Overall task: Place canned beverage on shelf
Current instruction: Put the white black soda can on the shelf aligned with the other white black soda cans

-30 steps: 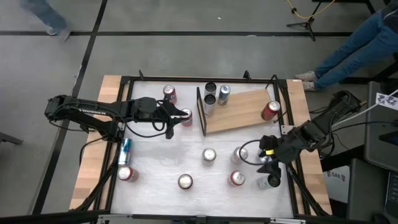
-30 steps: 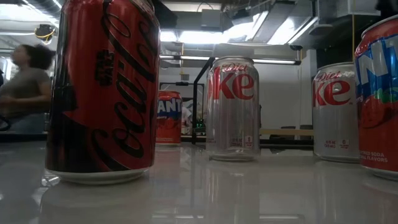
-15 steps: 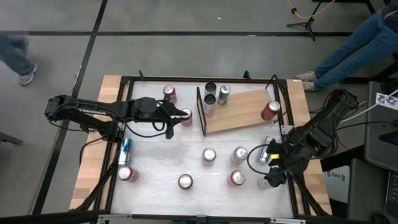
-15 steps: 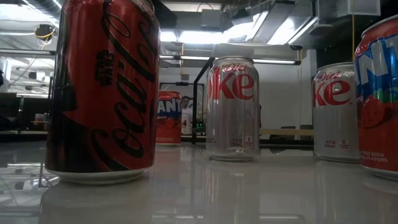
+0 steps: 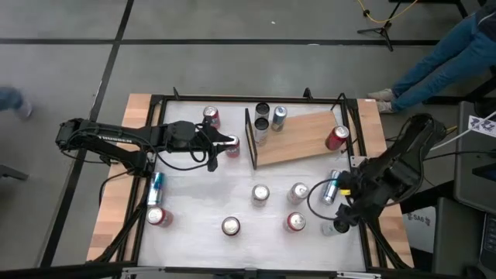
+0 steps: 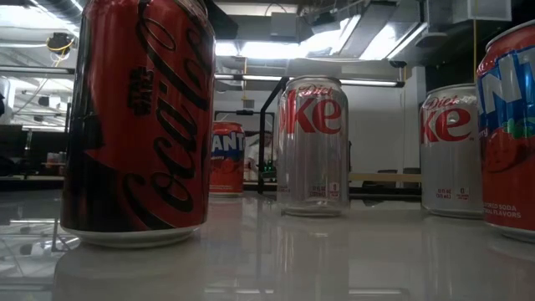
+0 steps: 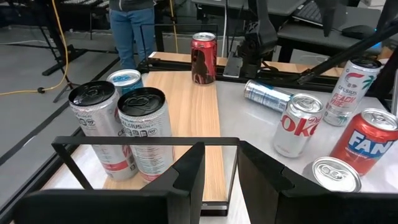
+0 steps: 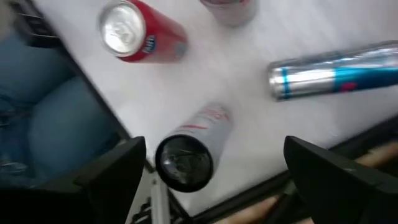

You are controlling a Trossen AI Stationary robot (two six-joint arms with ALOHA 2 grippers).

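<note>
Grey concrete floor (black tape lines)

Past my left gripper's fingers I can read "oke" in red on a silver can, "FAN" in white on a red and blue can, and "CELSIUS PEACH" on a pale can farther out. At table height a big red and black can carries the Coca-Cola script, two silver cans show "Diet" over "ke", and a small red can behind shows "ANT".
</note>
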